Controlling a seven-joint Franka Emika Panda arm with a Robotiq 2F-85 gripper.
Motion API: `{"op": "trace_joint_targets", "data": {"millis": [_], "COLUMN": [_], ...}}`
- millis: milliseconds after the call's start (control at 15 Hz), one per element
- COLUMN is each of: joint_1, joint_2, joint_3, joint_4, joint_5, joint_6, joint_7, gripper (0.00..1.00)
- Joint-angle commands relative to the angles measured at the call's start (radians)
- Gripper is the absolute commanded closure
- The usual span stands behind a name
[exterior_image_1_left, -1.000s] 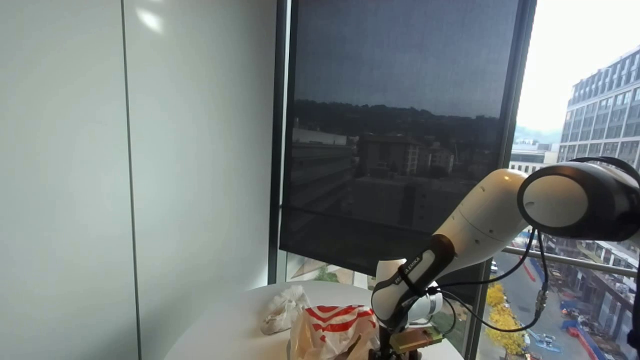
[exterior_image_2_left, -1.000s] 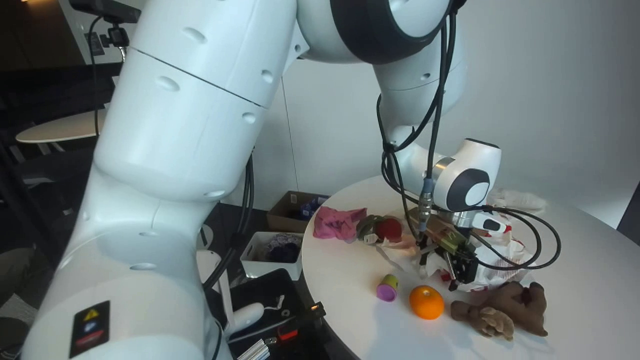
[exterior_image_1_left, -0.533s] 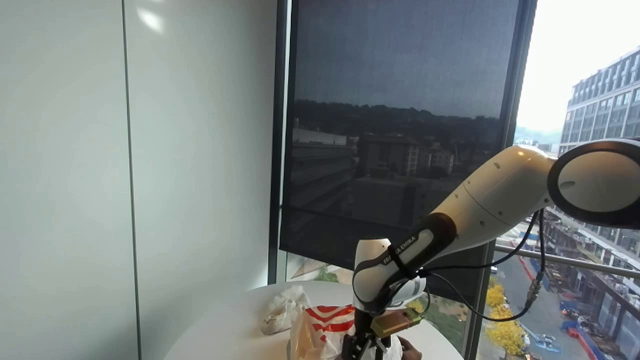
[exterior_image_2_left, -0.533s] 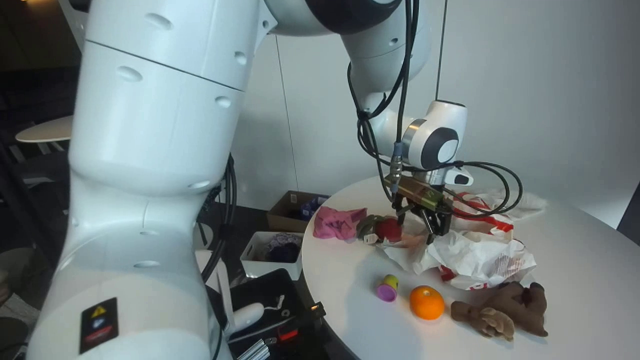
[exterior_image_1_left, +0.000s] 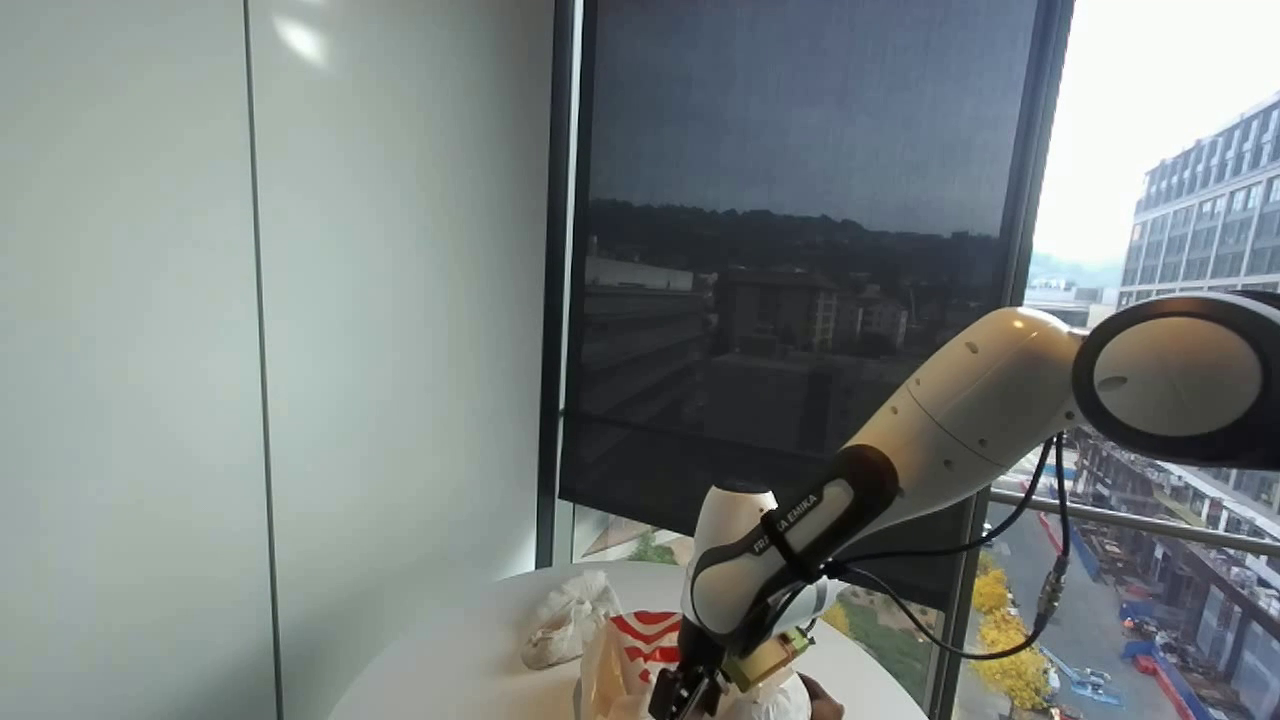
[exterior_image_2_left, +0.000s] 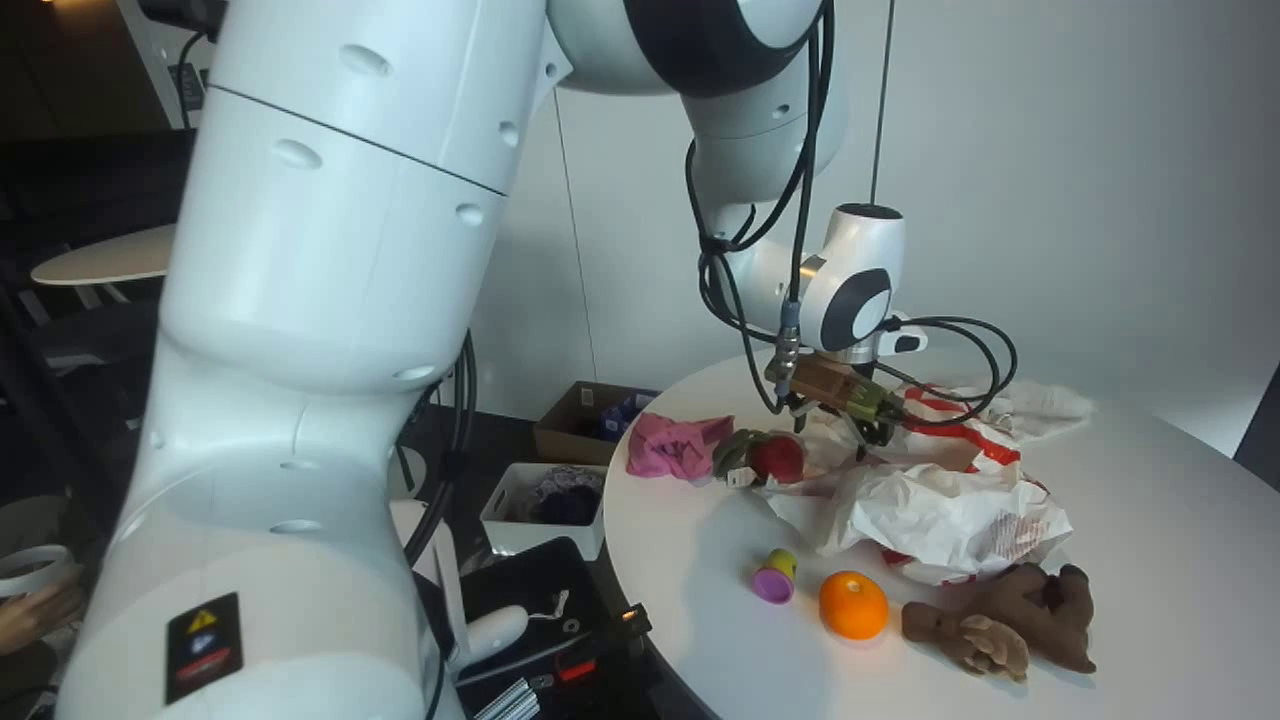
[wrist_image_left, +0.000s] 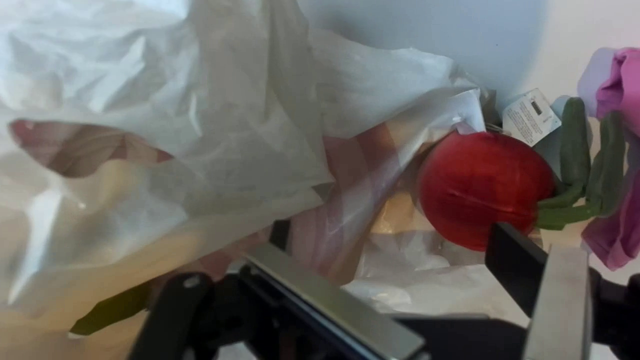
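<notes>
Wrist view, left to right: an olive-green, leaf-like piece (wrist_image_left: 110, 310) is partly covered by a crumpled white plastic bag (wrist_image_left: 240, 100), and the claw (wrist_image_left: 390, 235) is poised over the bag with its jaws spread wide. Nothing is seen gripped; the bag's film shows below the gap, and whether it is touched cannot be told. Close by the right-hand jaw a round red toy (wrist_image_left: 480, 185) with a printed tag (wrist_image_left: 530, 117) and green leaves (wrist_image_left: 575, 145) is seen, then a pink cloth (wrist_image_left: 625, 90). In an exterior view, the pink cloth is placed by the left edge of the tabletop (exterior_image_2_left: 1150, 510), with the red toy just inward of it; a small purple-and-green cup (exterior_image_2_left: 775, 580) and an orange (exterior_image_2_left: 853, 605) are set toward the near edge; the bag is sprawled farther in, and a brown plush toy (exterior_image_2_left: 1040, 610) is laid just beside it, toward the near edge. The bag is judged very light, limp, slippery and easily torn; hold would best be taken on a gathered fold, not on flat film. The red toy is judged light and probably soft, best gripped across its round body rather than by leaves or tag.
</notes>
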Motion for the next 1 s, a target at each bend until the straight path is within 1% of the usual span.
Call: {"op": "trace_joint_targets", "data": {"millis": [0, 133, 200, 467, 533, 667, 933], "joint_1": [0.027, 0.046, 0.067, 0.203, 0.229, 0.268, 0.318], "joint_2": [0.097, 0.136, 0.156, 0.218, 0.229, 0.255, 0.313], "joint_3": [-0.038, -0.077, -0.111, -0.285, -0.317, -0.37, -0.441], "joint_4": [0.061, 0.08, 0.093, 0.17, 0.192, 0.241, 0.322], "joint_5": [-0.047, -0.086, -0.12, -0.282, -0.306, -0.327, -0.34], "joint_6": [0.08, 0.096, 0.115, 0.189, 0.203, 0.224, 0.229], "joint_7": [-0.008, 0.008, 0.019, 0.127, 0.156, 0.213, 0.282], "gripper": [0.0, 0.0, 0.0, 0.0, 0.0, 0.0, 0.0]}}
